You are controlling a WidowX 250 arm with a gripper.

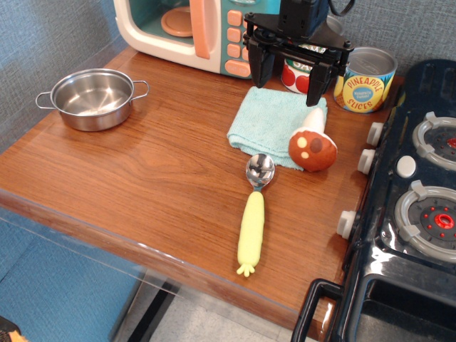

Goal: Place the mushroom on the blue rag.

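A steel pot [93, 98] sits at the left of the wooden table [157, 171], and a toy microwave [192, 32] stands at the back. The spoon [254, 214] lies below the blue rag [271, 125], its bowl just beside the rag's front edge. The gripper [292, 75] hangs above the rag's back edge with jaws spread wide and empty; the mushroom [312, 146] lies tipped on the rag's front right corner, cap overhanging onto the table, with two cans [365, 80] behind.

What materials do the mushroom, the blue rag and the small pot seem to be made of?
The mushroom: probably plastic or rubber, since its reddish-brown cap looks smooth with a slight sheen. The blue rag: soft terry cloth, matte, with a fuzzy, folded surface. The small pot: metal, likely stainless steel, because it is shiny and reflects its surroundings.
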